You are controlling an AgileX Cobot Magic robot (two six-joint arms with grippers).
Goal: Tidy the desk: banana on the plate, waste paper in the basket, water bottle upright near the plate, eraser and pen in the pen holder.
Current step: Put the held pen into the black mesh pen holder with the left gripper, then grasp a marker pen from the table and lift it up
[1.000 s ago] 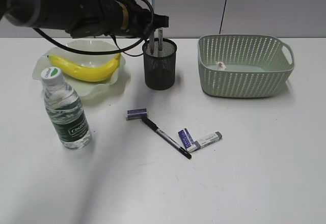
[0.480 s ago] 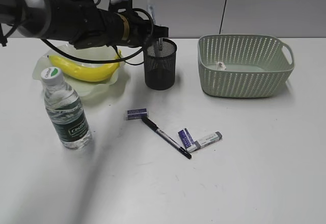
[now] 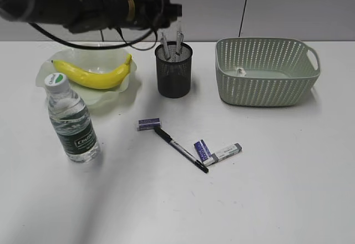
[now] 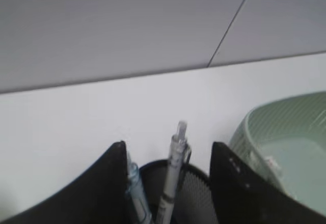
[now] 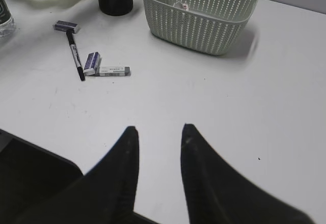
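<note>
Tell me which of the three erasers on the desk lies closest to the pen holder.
The purple eraser at the upper end of the black pen, below the pen holder. The other two, purple eraser and grey-white eraser, lie together by the pen's far tip.

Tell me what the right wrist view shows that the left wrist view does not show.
Only the right wrist view shows the black pen and three erasers on the desk, and the right gripper, open. Only the left wrist view shows two pens standing in the pen holder, between the left gripper's open fingers. Both show the basket and the pen holder.
</note>
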